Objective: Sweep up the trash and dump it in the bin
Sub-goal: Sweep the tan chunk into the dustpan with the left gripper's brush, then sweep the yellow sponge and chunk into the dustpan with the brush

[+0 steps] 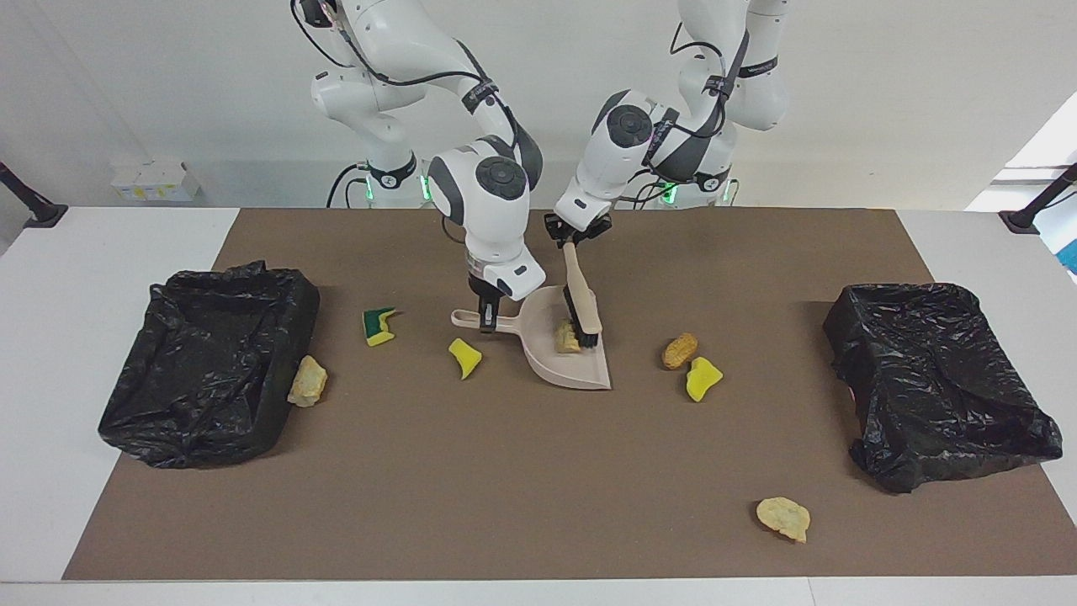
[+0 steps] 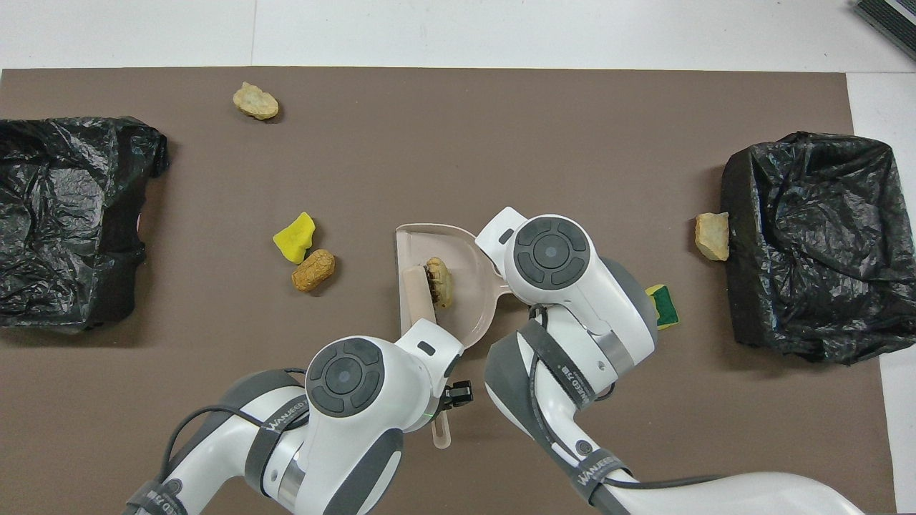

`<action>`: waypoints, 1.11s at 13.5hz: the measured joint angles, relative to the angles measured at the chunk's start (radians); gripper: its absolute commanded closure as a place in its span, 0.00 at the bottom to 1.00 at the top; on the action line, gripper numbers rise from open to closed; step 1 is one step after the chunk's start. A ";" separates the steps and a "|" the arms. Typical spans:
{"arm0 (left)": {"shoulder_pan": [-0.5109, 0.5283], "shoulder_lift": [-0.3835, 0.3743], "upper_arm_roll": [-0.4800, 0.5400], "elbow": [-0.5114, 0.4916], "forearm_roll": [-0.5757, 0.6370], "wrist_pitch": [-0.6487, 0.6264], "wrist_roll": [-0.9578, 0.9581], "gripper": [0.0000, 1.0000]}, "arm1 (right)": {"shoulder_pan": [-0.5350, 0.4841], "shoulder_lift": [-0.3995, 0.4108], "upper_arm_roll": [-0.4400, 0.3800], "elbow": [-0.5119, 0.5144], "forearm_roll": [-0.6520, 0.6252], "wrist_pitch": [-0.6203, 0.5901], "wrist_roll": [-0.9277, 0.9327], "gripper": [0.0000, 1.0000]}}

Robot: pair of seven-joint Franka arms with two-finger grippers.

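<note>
We have the left gripper point(image 1: 574, 241) clamped on the brush point(image 1: 581, 305) and the right gripper point(image 1: 485, 316) clamped on the handle of the dustpan point(image 1: 580, 372), whose pan holds one tan foam lump point(image 1: 565, 337) touching the bristles. To finish this stroke well, we judge we should keep the dustpan's lip flat on the mat and lift the brush straight up so the lump is not dragged out. The remaining trash lies scattered: a brownish lump point(image 1: 679, 350) and yellow sponge point(image 1: 702, 377) toward the left arm's end, a green-and-yellow sponge point(image 1: 379, 326) and yellow piece point(image 1: 464, 357) beside the handle
</note>
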 measured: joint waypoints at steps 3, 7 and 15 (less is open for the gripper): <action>0.031 0.000 0.020 0.050 0.100 -0.096 0.008 1.00 | 0.000 0.000 0.000 0.000 0.000 0.000 0.000 1.00; 0.123 -0.001 0.030 0.099 0.240 -0.180 0.028 1.00 | 0.000 0.001 0.000 0.000 0.000 0.000 0.000 1.00; 0.467 0.024 0.038 0.100 0.379 -0.182 0.396 1.00 | 0.000 0.001 0.000 0.000 0.000 0.000 0.000 1.00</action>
